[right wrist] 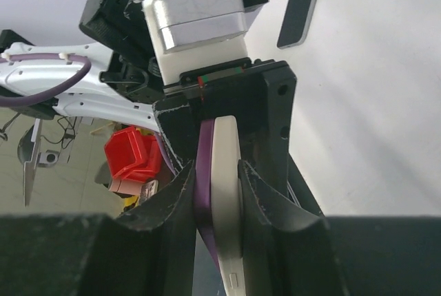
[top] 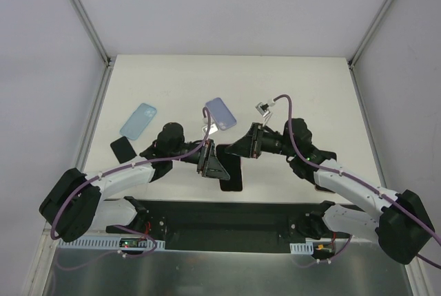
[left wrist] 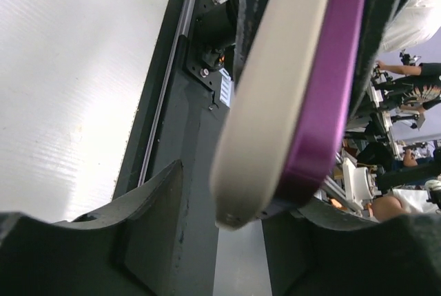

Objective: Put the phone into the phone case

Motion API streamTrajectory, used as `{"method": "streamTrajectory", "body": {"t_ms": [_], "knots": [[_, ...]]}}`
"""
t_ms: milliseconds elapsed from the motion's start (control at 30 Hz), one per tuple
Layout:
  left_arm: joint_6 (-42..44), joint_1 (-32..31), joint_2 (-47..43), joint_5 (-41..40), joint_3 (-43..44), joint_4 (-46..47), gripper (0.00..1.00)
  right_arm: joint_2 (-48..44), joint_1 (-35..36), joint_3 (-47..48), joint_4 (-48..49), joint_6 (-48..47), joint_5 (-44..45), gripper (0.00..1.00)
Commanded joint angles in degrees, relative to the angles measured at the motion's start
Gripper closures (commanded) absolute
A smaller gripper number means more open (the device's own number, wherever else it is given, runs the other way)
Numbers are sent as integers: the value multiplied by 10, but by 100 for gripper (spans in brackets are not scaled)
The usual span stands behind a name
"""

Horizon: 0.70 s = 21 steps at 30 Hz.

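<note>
The phone [top: 231, 172], cream-edged with a dark face, lies flat in the air between the two arms. A purple case [right wrist: 204, 186] sits against one face of it. My right gripper [right wrist: 219, 172] is shut on the phone [right wrist: 226, 193] and the case together; it shows in the top view [top: 242, 148]. My left gripper [left wrist: 238, 193] stands around the other end, also in the top view [top: 212, 164]. The case [left wrist: 327, 89] rests by its right finger, and a gap shows between the phone [left wrist: 269, 103] and its left finger.
A lilac case [top: 220, 113], a light blue case [top: 138, 120] and a black phone [top: 122, 149] lie on the white table [top: 310, 96]. The black phone also shows in the right wrist view [right wrist: 300, 10]. The black base rail [top: 227, 217] runs along the near edge.
</note>
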Motion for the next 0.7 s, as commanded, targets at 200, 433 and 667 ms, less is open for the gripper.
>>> {"method": "streamTrajectory", "body": {"t_ms": [200, 433, 667], "knots": [[-35, 0, -8, -12, -3, 82, 82, 17, 4, 13, 147, 45, -78, 80], [-28, -1, -3, -12, -14, 81, 99, 29, 0, 18, 144, 86, -69, 53], [-25, 0, -3, -14, -21, 76, 100, 19, -18, 12, 132, 84, -60, 79]]}}
